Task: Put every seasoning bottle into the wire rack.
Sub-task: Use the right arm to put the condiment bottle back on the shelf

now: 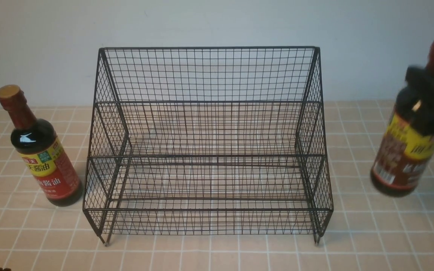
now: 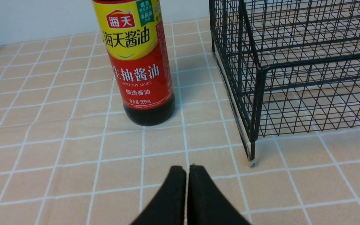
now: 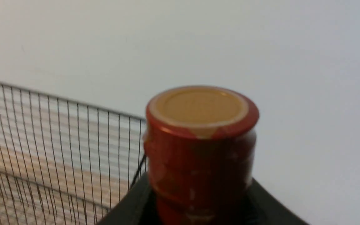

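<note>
Front view. Right fingers (image 1: 431, 101) clamped on the shoulder of the brown-label bottle (image 1: 403, 150), just below its neck. The bottle's base hangs below the fingers and looks clear of the tabletop (image 1: 356, 241). The cap leans outward, though some of that may be the lens. The wire rack (image 1: 207, 47) stands to the inner side of these fingers, apart from them and open at top and front. Both steps are bare. The red-label bottle (image 1: 42, 150) stands upright on the far side of the rack, just beside its outer wall.

Step in hand, as I judge it: carry the held bottle inward and set it on a step. Best to lift the base above the sloped side wire, square the bottle upright, then lower slowly. With a grip this high, the base may swing.

Left wrist view. Left fingers (image 2: 170, 200) are pressed together and hold nothing. The red-label bottle stands ahead of them with bare tabletop between. The rack's corner leg is ahead on the other side, near the bottle but not touching it, so room for a finger there is tight.

Right wrist view. The tan cap (image 3: 200, 107) rises between the dark fingers. The rack's top rim lies beyond them to one side, lower than the cap. Whether the base clears it cannot be told here.
</note>
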Action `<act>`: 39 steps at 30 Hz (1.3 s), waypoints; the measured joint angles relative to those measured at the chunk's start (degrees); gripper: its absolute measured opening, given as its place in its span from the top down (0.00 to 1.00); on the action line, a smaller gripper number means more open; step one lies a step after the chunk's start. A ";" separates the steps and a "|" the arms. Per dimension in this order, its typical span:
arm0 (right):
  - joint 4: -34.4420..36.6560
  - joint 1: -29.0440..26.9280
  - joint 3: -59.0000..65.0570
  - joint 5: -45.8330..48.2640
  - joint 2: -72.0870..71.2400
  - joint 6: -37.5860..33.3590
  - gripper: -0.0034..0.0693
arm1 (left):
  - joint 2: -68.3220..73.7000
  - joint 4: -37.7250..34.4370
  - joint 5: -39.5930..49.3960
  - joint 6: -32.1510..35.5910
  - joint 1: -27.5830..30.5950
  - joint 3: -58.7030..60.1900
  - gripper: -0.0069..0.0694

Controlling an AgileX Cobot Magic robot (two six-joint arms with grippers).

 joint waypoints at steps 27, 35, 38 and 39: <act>-1.14 19.29 -23.03 2.36 21.25 5.88 0.56 | 0.00 0.00 0.00 0.00 0.00 0.00 0.92; -1.34 19.29 -23.17 0.98 26.75 5.88 0.56 | 0.00 0.00 0.00 0.00 0.00 0.00 0.92; -1.34 19.29 -23.17 2.53 27.66 5.88 0.56 | 0.00 0.00 0.00 0.00 0.00 0.00 0.92; -1.34 19.29 -23.20 3.35 28.05 5.88 0.56 | 0.00 0.00 0.00 0.00 0.00 0.00 0.92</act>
